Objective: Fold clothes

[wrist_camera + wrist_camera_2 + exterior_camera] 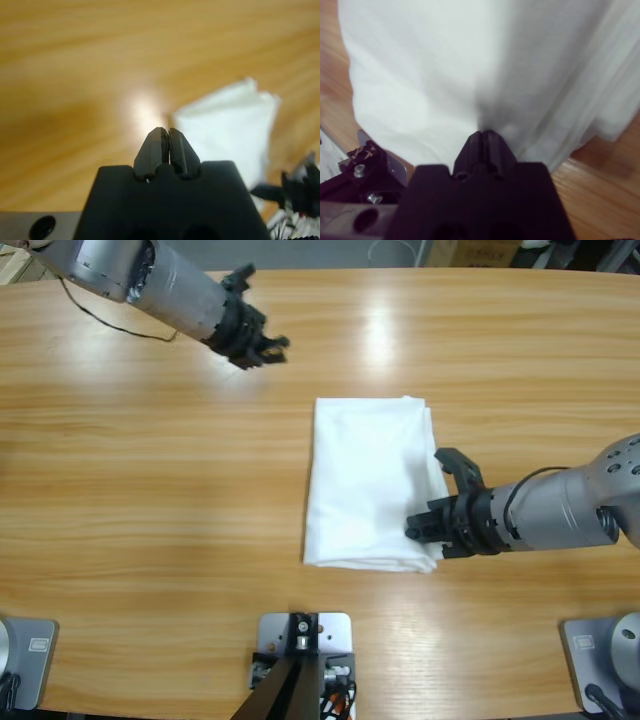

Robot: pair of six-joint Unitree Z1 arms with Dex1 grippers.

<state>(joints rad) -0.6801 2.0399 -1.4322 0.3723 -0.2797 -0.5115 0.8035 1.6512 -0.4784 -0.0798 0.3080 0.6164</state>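
Observation:
The clothes are one white shirt [365,480] folded into a tall rectangle at the table's middle, also seen in the left wrist view [227,122] and filling the right wrist view [445,75]. My right gripper [415,530] comes in from the right and lies over the shirt's lower right edge. Its jaws are shut, and their tip [485,135] touches the fabric beside the stacked fold edges; no cloth shows between them. My left gripper [262,343] hangs shut over bare wood up and left of the shirt, apart from it [165,132].
The wooden table [150,490] stretches wide on both sides of the shirt. A thin black cable [120,330] trails beside the left arm at the back left. The right gripper's black parts [295,192] show at the left wrist view's lower right.

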